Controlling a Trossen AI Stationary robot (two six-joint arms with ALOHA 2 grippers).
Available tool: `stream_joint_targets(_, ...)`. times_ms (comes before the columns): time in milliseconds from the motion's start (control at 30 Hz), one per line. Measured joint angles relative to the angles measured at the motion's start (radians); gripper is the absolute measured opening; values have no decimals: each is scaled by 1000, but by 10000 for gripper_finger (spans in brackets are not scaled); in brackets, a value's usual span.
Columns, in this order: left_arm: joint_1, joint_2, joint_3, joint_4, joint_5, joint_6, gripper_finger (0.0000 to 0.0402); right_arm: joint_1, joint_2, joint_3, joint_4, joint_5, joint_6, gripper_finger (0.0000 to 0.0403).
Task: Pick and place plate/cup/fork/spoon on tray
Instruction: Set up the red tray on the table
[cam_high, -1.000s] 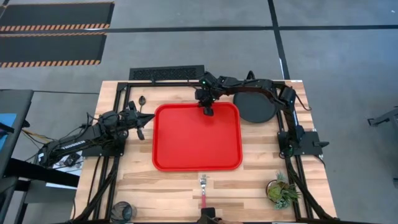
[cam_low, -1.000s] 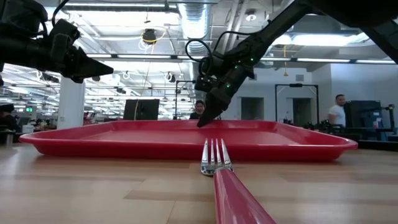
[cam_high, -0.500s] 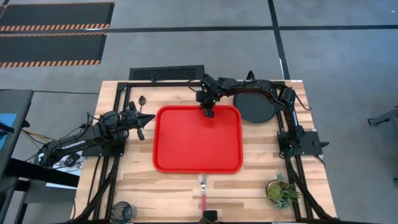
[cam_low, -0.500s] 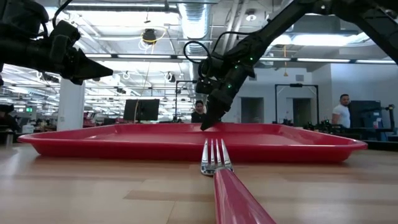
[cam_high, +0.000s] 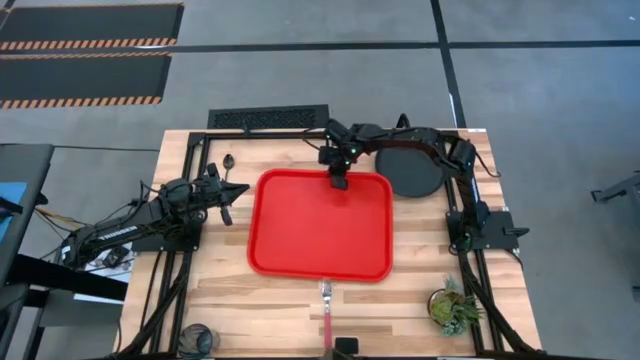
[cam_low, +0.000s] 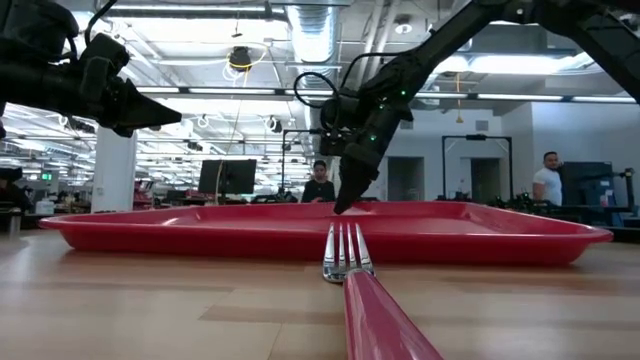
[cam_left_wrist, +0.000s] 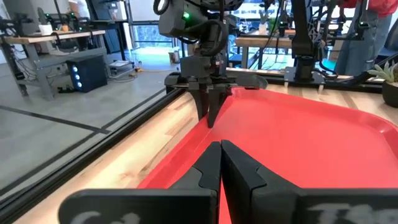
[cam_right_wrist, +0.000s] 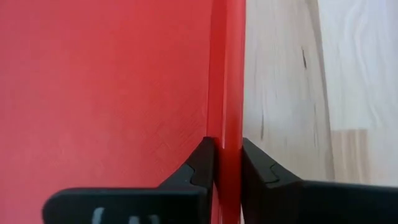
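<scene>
The red tray (cam_high: 320, 225) lies flat in the middle of the table. My right gripper (cam_high: 340, 180) is part open across the tray's far rim; it also shows in the low view (cam_low: 347, 205). My left gripper (cam_high: 227, 213) is shut and empty, held above the table just left of the tray (cam_left_wrist: 298, 143). The dark plate (cam_high: 412, 172) lies right of the tray's far corner. The dark spoon (cam_high: 229, 161) lies at the far left. The red-handled fork (cam_high: 327, 305) lies at the tray's near edge, tines toward it. The dark cup (cam_high: 197, 337) stands at the near left corner. My right gripper straddles the tray's far rim (cam_right_wrist: 227, 134) near its middle, one finger (cam_right_wrist: 202, 163) inside the tray and one outside. The fingers come from above, pointing down, across the rim. The tray's near part stays on the table (cam_low: 200, 230).
A small potted green plant (cam_high: 452, 308) stands at the near right corner. Dark frame rails (cam_high: 190, 265) run along the table's left, right and far sides. No bare wood shows between the tray and the plate. People stand in the room behind the table (cam_low: 546, 180).
My right gripper has moved a little toward the table's right edge, still part open across the far rim. The tray has slid with it along the table toward the plate, staying flat. The fork has kept its place.
</scene>
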Motion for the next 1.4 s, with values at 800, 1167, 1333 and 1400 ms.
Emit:
stream_joint_targets(800,0,0,0,-13,-12,15,0,5,6,0,-24,56,-159,131)
stream_joint_targets(1167,-5,0,0,-7,45,-3,0,53,-49,17,-55,121,-139,147)
stream_joint_targets(1333,-21,0,0,5,128,14,0,113,-177,5,-172,178,-83,58)
stream_joint_targets(1400,-31,0,0,6,135,16,0,133,-251,-58,-184,159,-36,18)
